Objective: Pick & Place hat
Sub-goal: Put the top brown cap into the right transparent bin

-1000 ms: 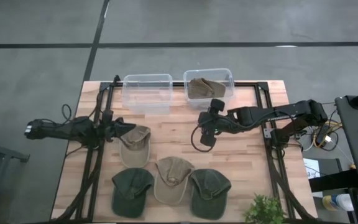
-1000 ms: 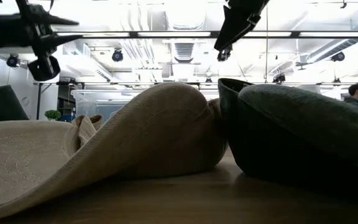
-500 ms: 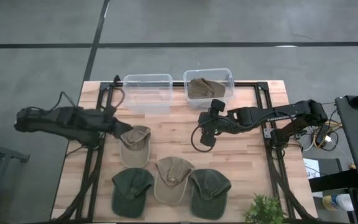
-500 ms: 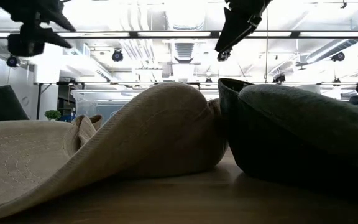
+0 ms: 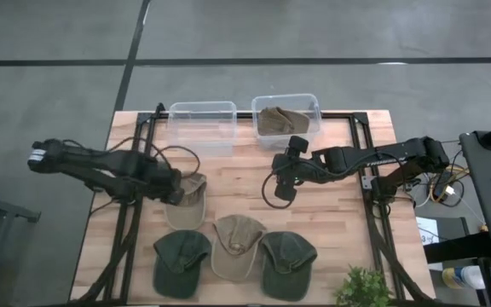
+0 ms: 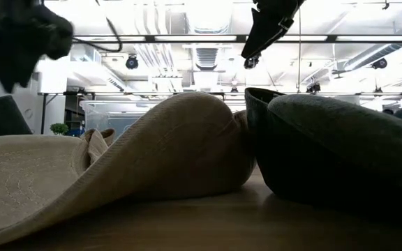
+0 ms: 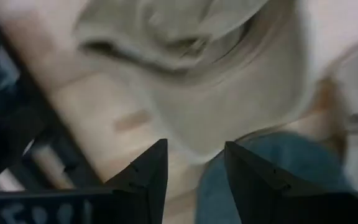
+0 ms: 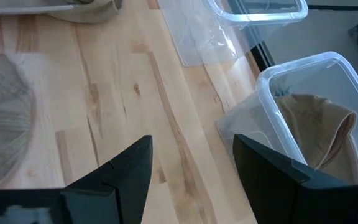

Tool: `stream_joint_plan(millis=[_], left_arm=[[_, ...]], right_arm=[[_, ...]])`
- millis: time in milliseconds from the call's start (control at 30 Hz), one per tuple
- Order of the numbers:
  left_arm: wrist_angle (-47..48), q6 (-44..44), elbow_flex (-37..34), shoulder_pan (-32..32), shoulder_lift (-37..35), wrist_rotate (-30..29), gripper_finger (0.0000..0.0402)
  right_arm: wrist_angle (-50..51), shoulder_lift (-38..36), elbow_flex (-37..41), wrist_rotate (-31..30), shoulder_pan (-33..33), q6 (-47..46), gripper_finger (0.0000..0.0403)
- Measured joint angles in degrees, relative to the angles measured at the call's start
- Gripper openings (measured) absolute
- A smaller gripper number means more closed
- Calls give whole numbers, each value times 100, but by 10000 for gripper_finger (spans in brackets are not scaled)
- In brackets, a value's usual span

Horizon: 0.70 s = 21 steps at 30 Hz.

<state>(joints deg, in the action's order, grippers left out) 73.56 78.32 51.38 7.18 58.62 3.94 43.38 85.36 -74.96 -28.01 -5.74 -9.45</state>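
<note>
A tan hat [image 5: 187, 203] lies on the wooden table left of centre, crown up; it also shows in the left wrist view [image 7: 197, 81]. My left gripper [image 5: 174, 193] is open and stands over this hat's left part, its fingers [image 7: 145, 177] apart above the brim's edge. It shows at the top left of the low view [image 6: 19, 42]. My right gripper [image 5: 283, 186] is open and empty above the table's middle [image 8: 191, 165]. Another tan hat [image 5: 276, 119] lies in the right clear bin [image 5: 314, 104].
An empty clear bin [image 5: 201, 128] stands at the far edge beside the filled one. Three more hats lie in a row near the front: dark green [image 5: 180, 260], tan [image 5: 235, 246], dark green [image 5: 286, 264]. A plant [image 5: 363, 288] stands at the front right corner.
My left gripper's fingers have gone toward the table's left and near edges and down, over the tan hat, tipping from level to pointing downward. The hats have stayed where they were.
</note>
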Motion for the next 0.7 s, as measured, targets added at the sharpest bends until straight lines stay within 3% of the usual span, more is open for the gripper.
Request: stream_joint_plan(millis=[300, 500, 700], left_arm=[[-153, 182, -556, 129, 434, 305, 149], [-909, 254, -1040, 140, 412, 420, 149], [-994, 291, -1381, 146, 366, 560, 149]], right_arm=[[13, 1, 14, 0, -4, 62, 219], [15, 1, 37, 0, -4, 63, 219], [17, 1, 39, 0, -11, 64, 219]])
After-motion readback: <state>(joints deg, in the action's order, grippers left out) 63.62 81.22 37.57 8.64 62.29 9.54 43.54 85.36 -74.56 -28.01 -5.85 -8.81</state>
